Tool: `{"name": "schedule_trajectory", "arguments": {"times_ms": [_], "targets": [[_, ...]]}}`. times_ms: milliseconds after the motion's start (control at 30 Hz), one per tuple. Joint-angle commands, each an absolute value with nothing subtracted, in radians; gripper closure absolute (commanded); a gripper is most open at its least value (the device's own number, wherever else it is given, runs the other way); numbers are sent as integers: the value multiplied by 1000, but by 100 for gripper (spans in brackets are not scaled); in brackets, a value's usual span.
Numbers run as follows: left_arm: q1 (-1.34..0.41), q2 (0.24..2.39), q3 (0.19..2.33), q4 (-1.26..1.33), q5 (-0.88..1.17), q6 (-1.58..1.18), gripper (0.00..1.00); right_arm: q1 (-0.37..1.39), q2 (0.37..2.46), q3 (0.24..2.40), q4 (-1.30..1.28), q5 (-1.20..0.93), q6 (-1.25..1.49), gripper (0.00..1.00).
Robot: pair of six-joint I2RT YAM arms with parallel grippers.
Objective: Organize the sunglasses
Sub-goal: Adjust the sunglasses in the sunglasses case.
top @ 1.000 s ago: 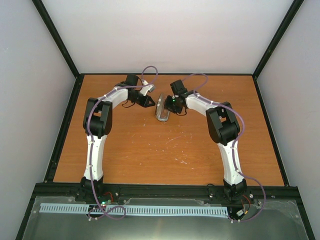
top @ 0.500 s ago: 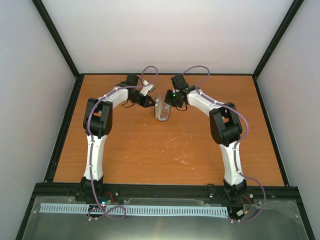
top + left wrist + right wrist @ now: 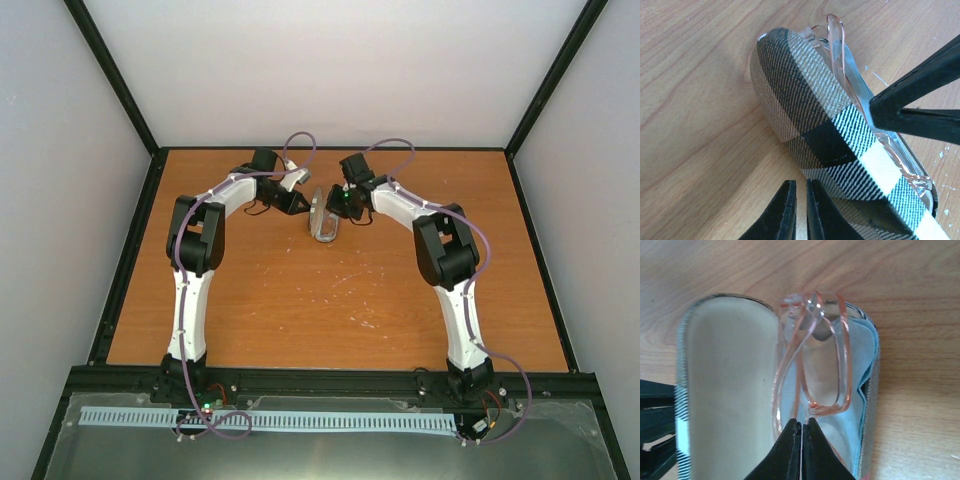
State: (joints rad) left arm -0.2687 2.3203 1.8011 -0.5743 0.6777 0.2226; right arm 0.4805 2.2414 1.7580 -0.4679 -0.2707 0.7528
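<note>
The sunglasses, with a thin pinkish-orange translucent frame, lie folded in the open plaid case on a light blue cloth. My right gripper is shut, its tips against the near rim of a lens, nothing pinched between them. In the left wrist view the sunglasses poke above the case's checked shell, and the right fingers reach in from the right. My left gripper is shut beside the shell's outer side. From above, the case sits between both grippers.
The case stands on the wooden table toward the back middle. Black rails edge the table, with white walls beyond. Small white scuff marks dot the wood in front of the case.
My right gripper's jaws have closed. The right wrist pulled slightly back, then returned over the case. The left arm and the case have not moved.
</note>
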Motion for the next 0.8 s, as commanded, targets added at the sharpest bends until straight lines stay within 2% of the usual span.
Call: {"name": "schedule_trajectory", "arguments": {"times_ms": [0, 767], "targets": [[-275, 2290, 1813, -558, 692, 215, 90, 489, 2274, 1780, -477, -278, 764, 97], [-285, 2292, 1823, -553, 694, 210, 90, 509, 2214, 1660, -468, -311, 769, 97]]}}
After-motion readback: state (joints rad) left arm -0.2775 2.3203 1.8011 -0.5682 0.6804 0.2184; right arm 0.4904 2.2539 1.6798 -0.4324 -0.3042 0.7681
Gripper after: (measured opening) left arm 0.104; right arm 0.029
